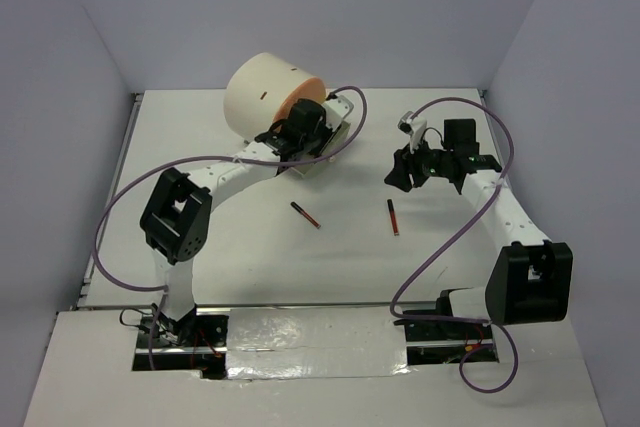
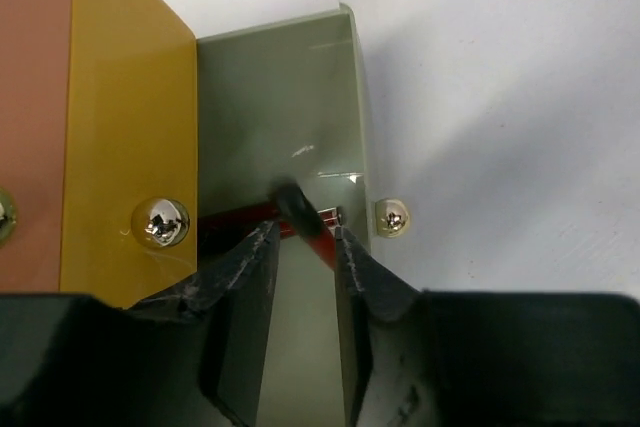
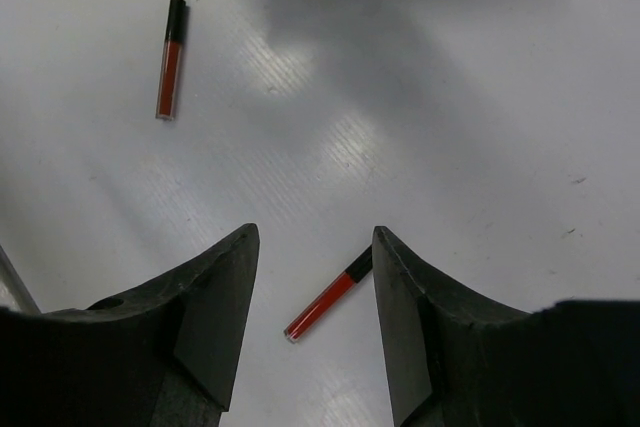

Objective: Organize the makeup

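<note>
Two slim black-and-red sticks lie on the white table, one (image 1: 305, 214) left of the other (image 1: 393, 217). The right wrist view shows them as a near stick (image 3: 325, 305) and a far stick (image 3: 170, 57). My right gripper (image 1: 398, 175) (image 3: 312, 247) is open and empty, hovering above the near stick. My left gripper (image 1: 322, 137) (image 2: 305, 237) is over the open grey-green drawer (image 2: 280, 117) of the cream chest (image 1: 262, 95). Its jaws stand slightly apart, with a black-and-red stick (image 2: 312, 237) lying slantwise between the tips. Another red stick (image 2: 235, 217) lies in the drawer, partly hidden by the left finger.
The chest has a yellow drawer front (image 2: 130, 127) and an orange one (image 2: 35, 117) beside the open drawer, each with a metal knob (image 2: 160, 222). Purple cables (image 1: 130, 197) loop from both arms. Walls close the table at left, back and right.
</note>
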`<act>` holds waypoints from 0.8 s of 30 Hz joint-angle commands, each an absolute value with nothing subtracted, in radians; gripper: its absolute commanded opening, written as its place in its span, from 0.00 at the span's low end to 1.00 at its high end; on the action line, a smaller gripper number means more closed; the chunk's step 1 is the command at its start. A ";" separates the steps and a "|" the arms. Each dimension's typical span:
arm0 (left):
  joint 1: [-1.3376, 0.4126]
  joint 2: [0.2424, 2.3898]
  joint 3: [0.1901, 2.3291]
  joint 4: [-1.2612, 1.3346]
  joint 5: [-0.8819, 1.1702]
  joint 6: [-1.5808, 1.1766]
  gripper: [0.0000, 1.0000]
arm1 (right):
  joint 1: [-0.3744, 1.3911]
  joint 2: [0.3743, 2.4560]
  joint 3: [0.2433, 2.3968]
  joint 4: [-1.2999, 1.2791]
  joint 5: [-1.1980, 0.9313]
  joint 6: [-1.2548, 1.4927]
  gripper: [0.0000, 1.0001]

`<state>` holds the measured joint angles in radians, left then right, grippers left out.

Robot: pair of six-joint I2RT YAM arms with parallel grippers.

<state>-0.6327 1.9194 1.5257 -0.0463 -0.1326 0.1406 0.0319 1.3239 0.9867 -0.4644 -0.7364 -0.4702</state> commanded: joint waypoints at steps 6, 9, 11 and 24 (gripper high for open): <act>-0.629 1.959 1.621 -0.094 -0.186 0.143 0.48 | 0.020 1.313 0.985 -0.488 -0.710 -0.514 0.61; -0.629 1.924 1.609 -0.080 -0.186 0.123 0.54 | 0.020 1.322 0.988 -0.509 -0.696 -0.529 0.62; -0.629 1.882 1.598 -0.074 -0.176 0.098 0.61 | 0.020 1.338 0.991 -0.534 -0.684 -0.538 0.62; -0.629 1.430 1.148 0.061 -0.167 -0.213 0.99 | 0.044 1.460 1.008 -0.681 -0.411 -0.454 0.61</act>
